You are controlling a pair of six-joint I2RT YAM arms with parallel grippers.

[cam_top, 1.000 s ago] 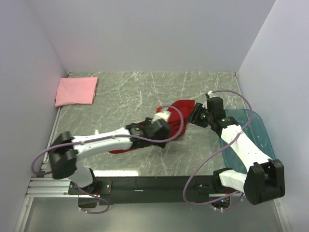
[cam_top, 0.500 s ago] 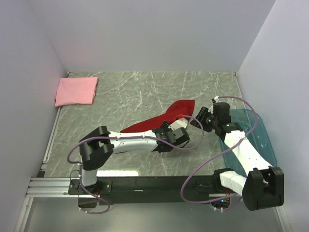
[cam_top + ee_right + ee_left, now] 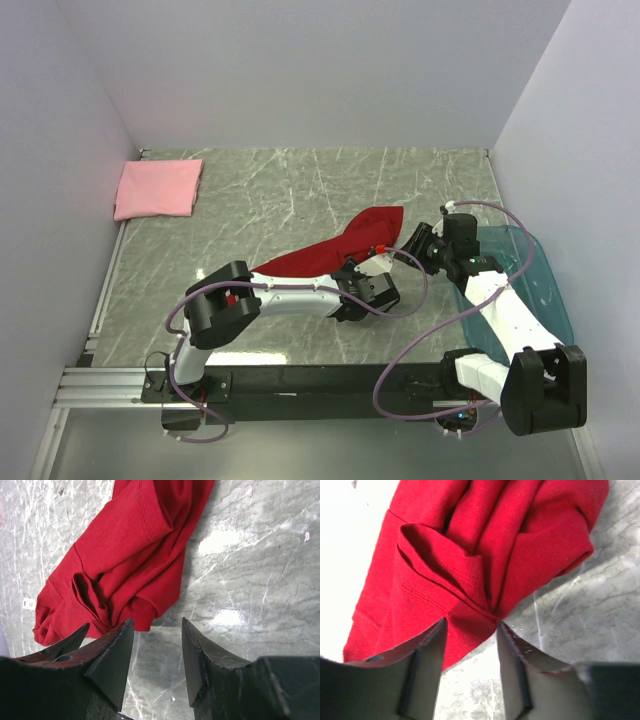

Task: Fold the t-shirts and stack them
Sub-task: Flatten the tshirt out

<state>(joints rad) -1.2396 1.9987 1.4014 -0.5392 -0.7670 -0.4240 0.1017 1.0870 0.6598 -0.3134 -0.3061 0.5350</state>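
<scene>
Right now I am hanging both grippers over the deep red t-shirt (image 3: 330, 250), which is lying bunched in a long, crumpled strip on the table (image 3: 300, 190), not yet spread flat. My left gripper (image 3: 470, 625) is standing partly open at the shirt's near edge, gripping nothing, with a creased fold sitting just beyond its tips. I judge I am lining up there to pinch a hem. My right gripper (image 3: 157, 622) is also gaping with nothing held, and bare marble is showing between its fingers just beside the shirt's right end, probably so it can take the opposite edge for spreading. The light pink t-shirt (image 3: 158, 188) is lying well apart from the red one, off to its far left, already looking flat and squared, so I take it as the base of the stack. The teal bin (image 3: 535, 270) is sitting beyond the red shirt's right end, partly covered by my right arm. Folds are hiding the sleeves and collar, so I cannot tell which way the shirt is facing, and my left arm is covering its near-left part from above.
</scene>
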